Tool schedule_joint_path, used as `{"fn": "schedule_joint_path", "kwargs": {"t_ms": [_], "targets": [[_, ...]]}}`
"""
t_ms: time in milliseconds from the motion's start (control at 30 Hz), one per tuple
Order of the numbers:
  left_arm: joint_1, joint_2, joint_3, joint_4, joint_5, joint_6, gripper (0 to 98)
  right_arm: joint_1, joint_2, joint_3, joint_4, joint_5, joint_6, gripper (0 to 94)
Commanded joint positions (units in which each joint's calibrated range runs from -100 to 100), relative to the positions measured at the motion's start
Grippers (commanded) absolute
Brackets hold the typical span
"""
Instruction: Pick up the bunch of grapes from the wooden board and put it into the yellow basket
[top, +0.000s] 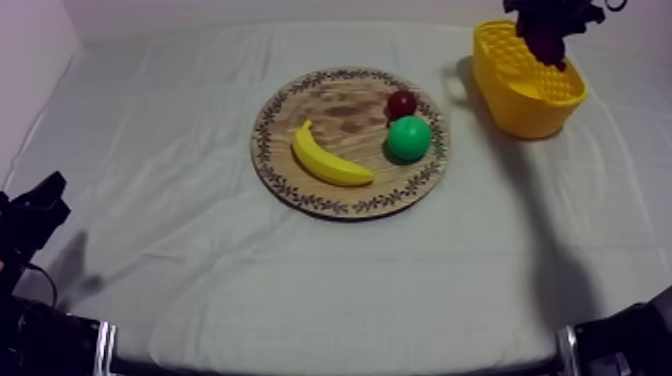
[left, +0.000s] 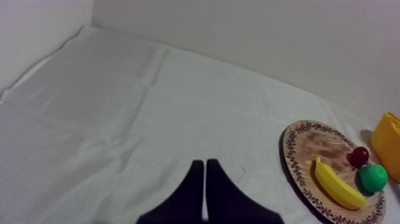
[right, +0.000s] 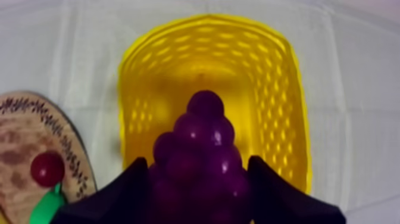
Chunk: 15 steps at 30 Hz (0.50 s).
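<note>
right wrist view: right gripper is clamped on the grapes, held above the open basket. left wrist view: left gripper is closed on nothing, fingers together, over the bare table. top view: board carries banana, small red fruit and green fruit; basket stands near the board.

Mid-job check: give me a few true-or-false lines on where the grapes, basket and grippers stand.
1. The right gripper is shut on the grapes. True.
2. The grapes hang over the basket. True.
3. The banana lies in the basket. False: it lies on the board.
4. The left gripper is open. False: its fingers lie together, shut on nothing.
</note>
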<state>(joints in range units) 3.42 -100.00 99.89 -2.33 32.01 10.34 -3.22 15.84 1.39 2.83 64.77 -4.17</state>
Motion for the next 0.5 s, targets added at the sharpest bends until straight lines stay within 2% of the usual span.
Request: {"fn": "schedule_joint_path", "kwargs": {"t_ms": [0, 167, 467], "targets": [[0.0, 0.0, 0.0, 0.01, 0.0, 0.0, 0.1, 0.1, 4.0, -2.9, 0.1, -0.3, -0.4, 25.6], [0.0, 0.0, 0.0, 0.01, 0.0, 0.0, 0.1, 0.7, 10.7, -8.3, 0.6, 0.0, -1.0, 25.6], [0.0, 0.0, 0.0, 0.01, 0.0, 0.0, 0.1, 1.8, 17.7, -11.2, 0.9, -3.2, -1.5, 25.8]]}}
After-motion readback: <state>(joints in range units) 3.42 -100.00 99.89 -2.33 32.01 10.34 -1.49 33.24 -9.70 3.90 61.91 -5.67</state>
